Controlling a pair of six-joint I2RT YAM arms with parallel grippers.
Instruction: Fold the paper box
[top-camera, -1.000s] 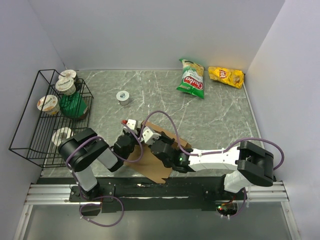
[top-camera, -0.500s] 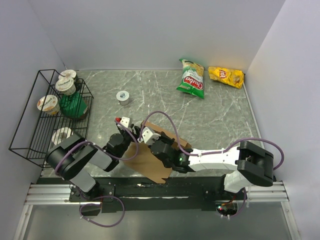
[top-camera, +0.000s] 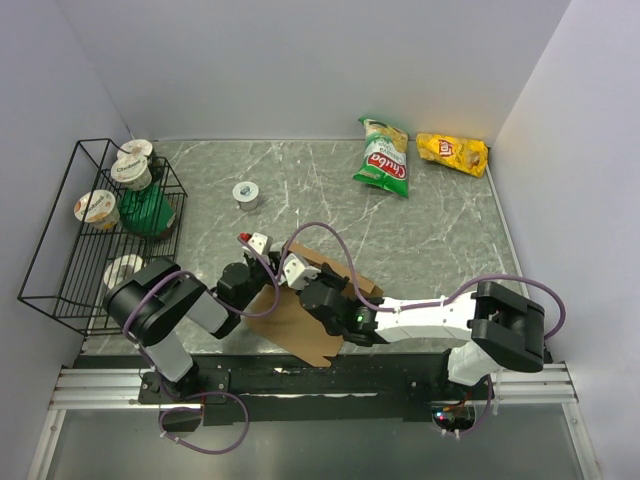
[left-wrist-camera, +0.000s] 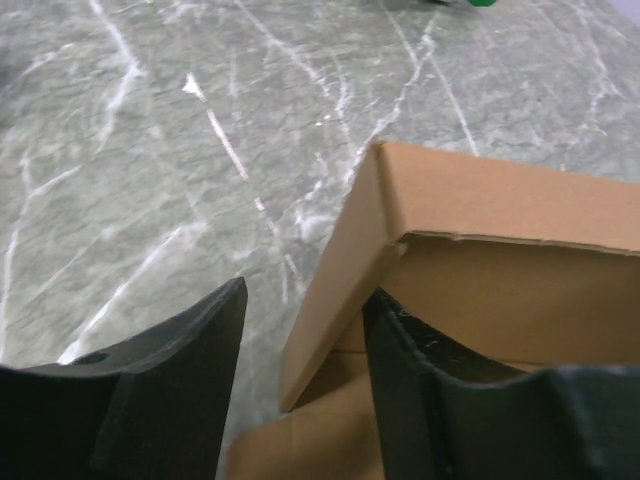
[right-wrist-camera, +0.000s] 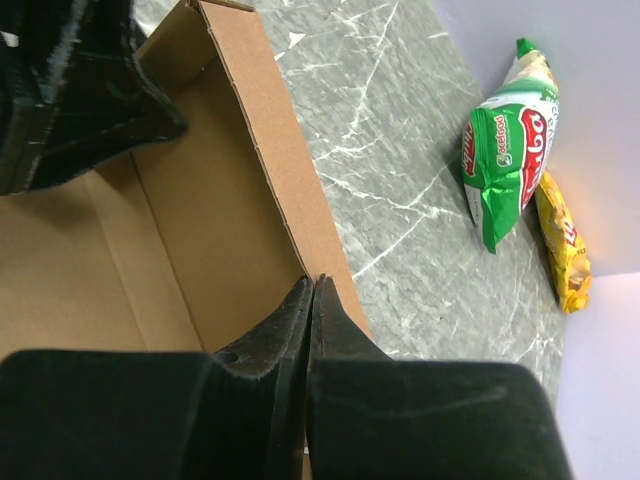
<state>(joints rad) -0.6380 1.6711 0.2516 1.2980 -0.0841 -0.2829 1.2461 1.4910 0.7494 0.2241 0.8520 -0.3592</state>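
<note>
Two grippers at the box, the left one edging back in

Compared with half a second ago, the left gripper (left-wrist-camera: 305, 380) sits slightly further right. Its jaws are spread astride the left wall of the paper box (top-camera: 300, 325), one finger outside over the table (top-camera: 450, 240) and one inside. The box has not shifted and lies at the near middle, partly raised. The right gripper (right-wrist-camera: 308, 300) is clenched on the box's far wall, holding it up. The left wall looks like the next to be pinched. The wire rack (top-camera: 60, 290) of cups on the left, the small silver roll (top-camera: 245, 194), the green snack bag (top-camera: 383, 160) and the yellow snack bag (top-camera: 452, 152) lie well apart and block nothing; only the two arms crowd each other
</note>
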